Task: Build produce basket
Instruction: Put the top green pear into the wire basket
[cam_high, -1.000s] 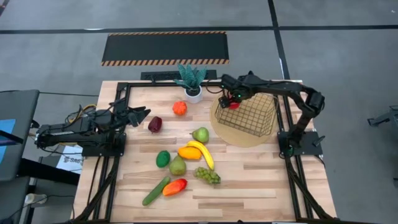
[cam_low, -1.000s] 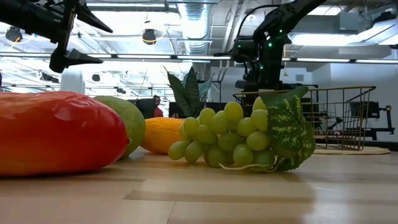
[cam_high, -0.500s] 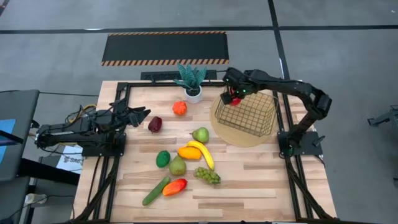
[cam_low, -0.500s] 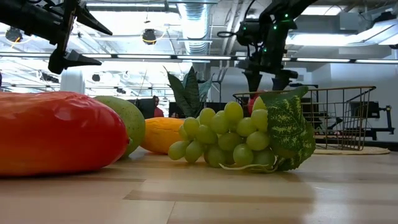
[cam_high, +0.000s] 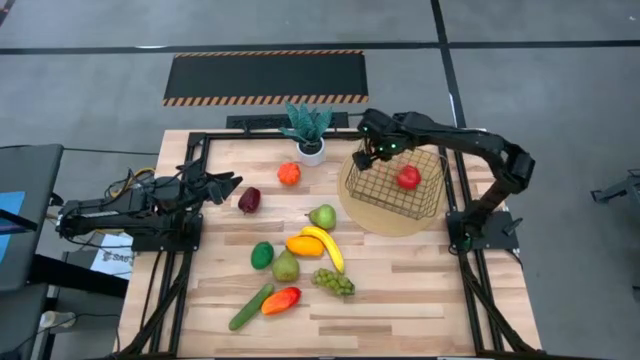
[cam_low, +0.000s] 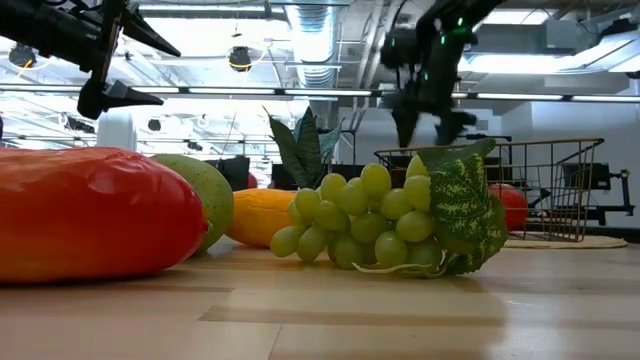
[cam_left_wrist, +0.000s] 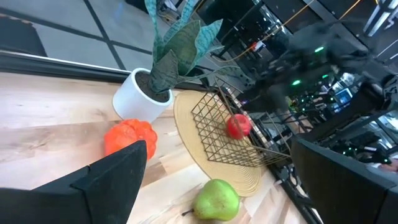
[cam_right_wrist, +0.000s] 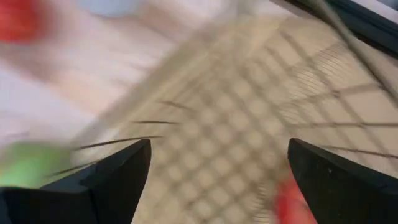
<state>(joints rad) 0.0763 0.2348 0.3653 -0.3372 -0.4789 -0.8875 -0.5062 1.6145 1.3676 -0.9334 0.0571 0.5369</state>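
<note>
1. High view: the right gripper (cam_high: 366, 158) hangs over the basket's (cam_high: 432, 196) far left corner, fingers spread and holding nothing. The red apple (cam_high: 408, 177) lies inside the basket, apart from the gripper. The basket stands on a round tan mat (cam_high: 372, 220). The left gripper (cam_high: 232, 184) waits at the table's (cam_high: 420, 300) left side, fingers spread and empty, just beside the purple plum (cam_high: 249, 200). On the bare wood lie the orange (cam_high: 289, 173) beside the potted plant (cam_high: 307, 130), a pear (cam_high: 322, 216), the banana (cam_high: 326, 246), an orange-yellow fruit (cam_high: 304, 245), the lime (cam_high: 262, 254), a second pear (cam_high: 286, 267), the grapes (cam_high: 335, 282), the cucumber (cam_high: 250, 306) and a red-orange pepper (cam_high: 281, 299).

2. Low view: the pepper (cam_low: 90, 210) fills the near left, with a pear (cam_low: 208, 195) and the orange-yellow fruit (cam_low: 262, 216) behind it and the grapes (cam_low: 375, 222) in the middle. Behind the grapes' leaf stands the basket (cam_low: 550, 190) with the apple (cam_low: 511, 205) in it. The right gripper (cam_low: 422, 125) hangs open above, and the left gripper (cam_low: 135, 70) shows open at top left.

3. Left wrist view: past the left gripper's fingers (cam_left_wrist: 112, 180) are the orange (cam_left_wrist: 127, 137), the plant's white pot (cam_left_wrist: 140, 96), a pear (cam_left_wrist: 217, 199), and the basket (cam_left_wrist: 211, 134) on its mat (cam_left_wrist: 233, 174), the apple (cam_left_wrist: 239, 126) inside it.

4. Right wrist view: blurred; between the spread fingers (cam_right_wrist: 118, 177) lies the basket's mesh (cam_right_wrist: 261, 143), with a red blur (cam_right_wrist: 289, 202) low in the picture that may be the apple.
</note>
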